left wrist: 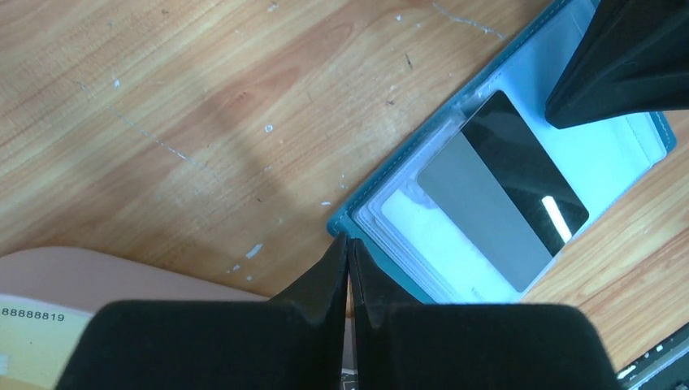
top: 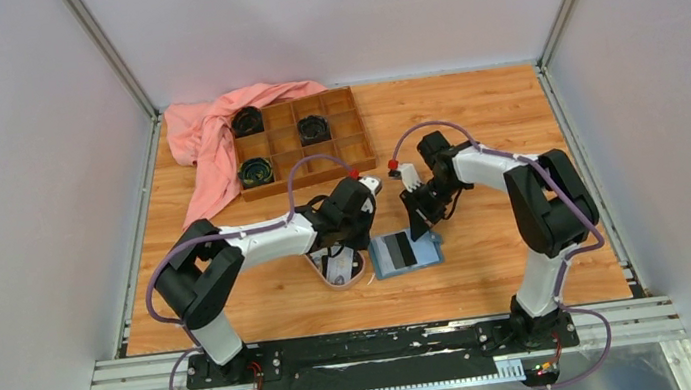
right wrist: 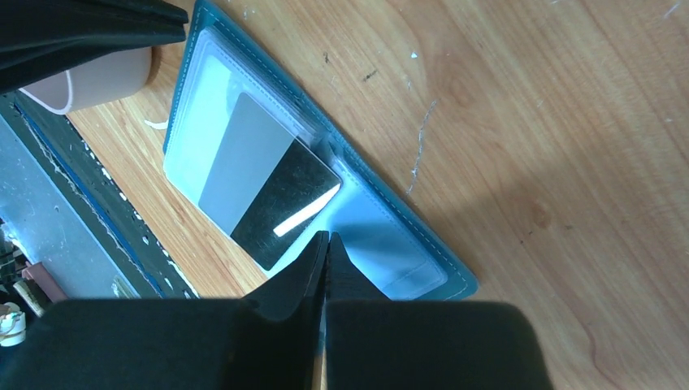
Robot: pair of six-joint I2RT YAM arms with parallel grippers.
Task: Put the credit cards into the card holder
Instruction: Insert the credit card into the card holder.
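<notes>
The card holder [top: 407, 252] lies open on the table, blue with a pale inside [left wrist: 617, 154] [right wrist: 390, 236]. A grey-and-black credit card [left wrist: 504, 203] [right wrist: 268, 179] lies on its slot side, half tucked under the clear pocket. Another yellow credit card [left wrist: 32, 333] rests in the pink dish [top: 339, 268]. My left gripper [left wrist: 349, 241] [top: 368, 240] is shut and empty, its tips at the holder's left corner. My right gripper [right wrist: 326, 236] [top: 419, 234] is shut too, with nothing between its fingers. Its tips are over the holder's middle, beside the black end of the card.
The pink dish [left wrist: 122, 280] [right wrist: 97, 81] sits just left of the holder. A brown wooden compartment tray [top: 304, 140] with black round parts stands at the back, a pink cloth [top: 212, 132] draped over its left side. A black rail [top: 382, 347] runs along the near edge.
</notes>
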